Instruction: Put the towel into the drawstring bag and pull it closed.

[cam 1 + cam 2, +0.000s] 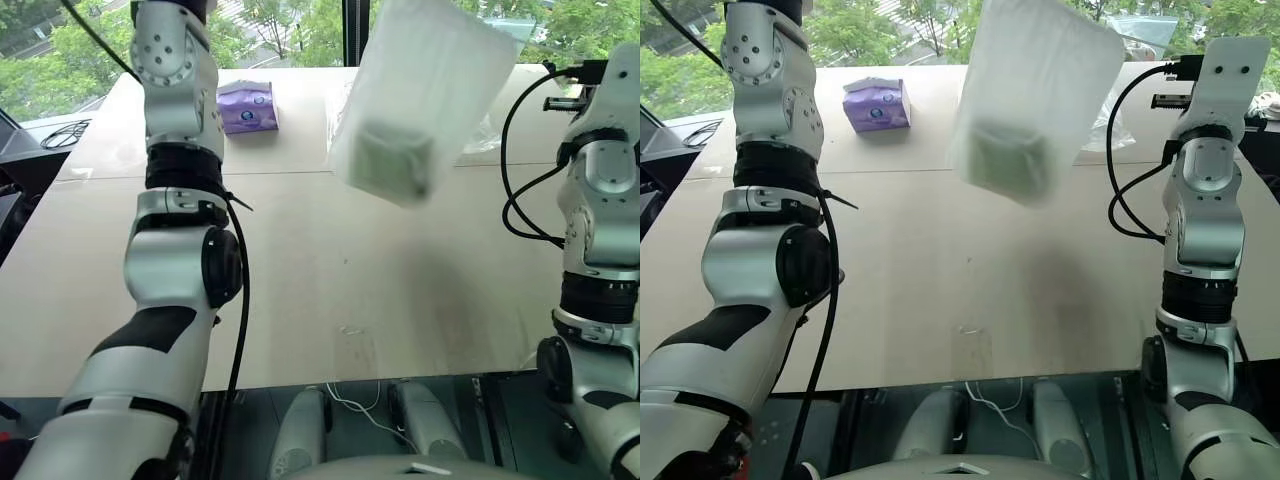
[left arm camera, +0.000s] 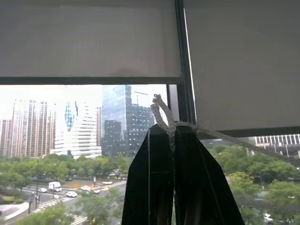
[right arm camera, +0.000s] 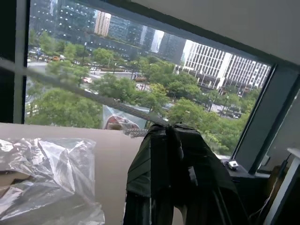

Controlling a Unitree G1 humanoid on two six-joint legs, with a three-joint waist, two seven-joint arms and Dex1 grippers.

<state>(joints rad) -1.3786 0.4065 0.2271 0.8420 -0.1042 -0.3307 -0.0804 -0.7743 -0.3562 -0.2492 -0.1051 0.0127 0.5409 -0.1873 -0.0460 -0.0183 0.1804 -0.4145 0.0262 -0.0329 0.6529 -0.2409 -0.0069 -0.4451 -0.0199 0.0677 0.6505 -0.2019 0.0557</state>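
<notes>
The drawstring bag (image 1: 425, 95), thin and milky-white, is hanging in the air above the table (image 1: 300, 280) between the two raised arms, with the towel (image 1: 392, 160) lying as a pale folded block at its bottom. Its cords are running outward to both sides. The left gripper (image 2: 173, 140) is pinching a braided white cord (image 2: 161, 115), and the right gripper (image 3: 172, 136) is closed, probably on the other cord, so the pull is going sideways.
</notes>
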